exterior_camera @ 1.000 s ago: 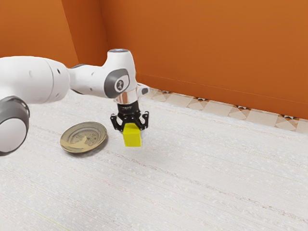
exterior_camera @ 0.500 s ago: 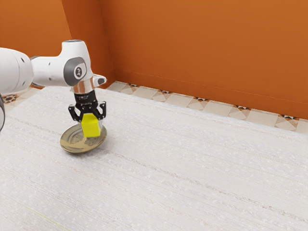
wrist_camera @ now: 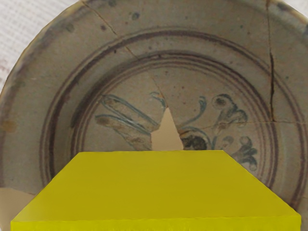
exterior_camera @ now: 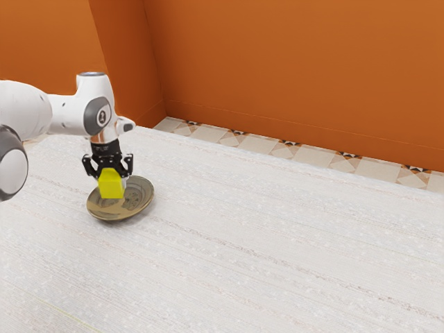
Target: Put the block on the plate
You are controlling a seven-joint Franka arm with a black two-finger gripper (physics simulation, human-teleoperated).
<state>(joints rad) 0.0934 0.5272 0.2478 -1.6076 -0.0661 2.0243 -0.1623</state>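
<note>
We judge the task well along: the grasp is made and the carry looks nearly finished, with our black two-finger gripper closed on the bright yellow block from both sides, above the round, grey-brown ceramic plate. In the wrist view, the plate's painted centre and cracks spread out beyond the block. We cannot tell whether the block touches the plate, so we would not call it placed; lowering as needed, letting go and backing away remain. A release too high could make it tip or slide on the curved dish.

Under the plate and all around it runs a white, faintly streaked tabletop. Past the plate, beyond the table's far edge, lie beige patterned floor tiles, and behind them stands a plain orange wall
</note>
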